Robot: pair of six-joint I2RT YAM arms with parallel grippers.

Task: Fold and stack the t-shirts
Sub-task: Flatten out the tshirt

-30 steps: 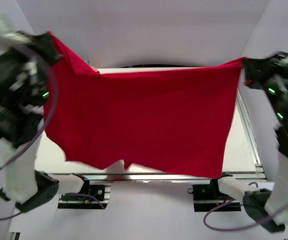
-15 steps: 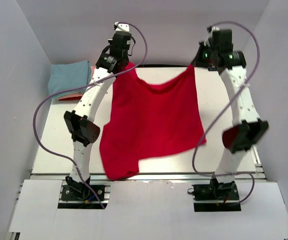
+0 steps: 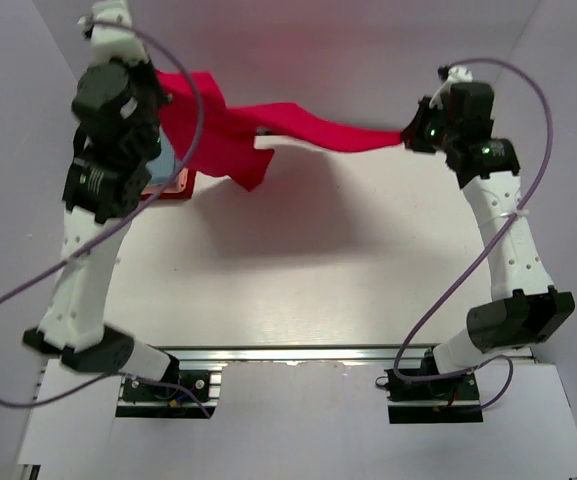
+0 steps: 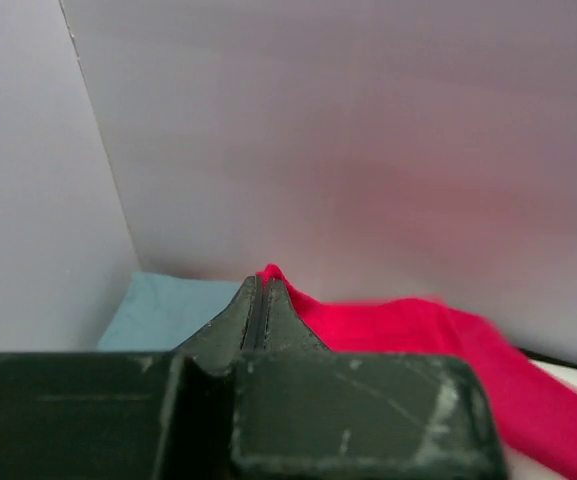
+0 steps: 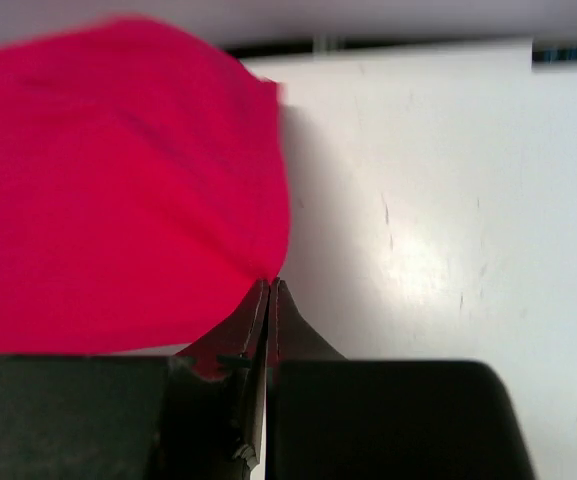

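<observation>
A bright red t-shirt point(image 3: 298, 128) hangs in the air as a twisted band over the far half of the table, one loose flap point(image 3: 240, 160) drooping near the left. My left gripper point(image 3: 164, 98) is shut on its left end, raised high at the far left; the red cloth point(image 4: 418, 330) trails right of its closed fingertips point(image 4: 261, 283). My right gripper point(image 3: 408, 135) is shut on the other end, and the cloth point(image 5: 118, 180) billows left of its tips point(image 5: 271, 285). A folded light blue t-shirt point(image 4: 163, 310) lies below the left gripper, on a stack point(image 3: 173, 187) mostly hidden by the left arm.
The white table point(image 3: 318, 270) lies under the shirt, its shadow falling across the middle. Pale enclosure walls point(image 4: 368, 120) stand close behind and on both sides. A metal rail point(image 3: 298, 352) runs along the near edge by the arm bases.
Both arms have swung the red t-shirt from hanging spread over the table to a raised band at the far side. The left arm dipped, then moved up and left, over the stack.
</observation>
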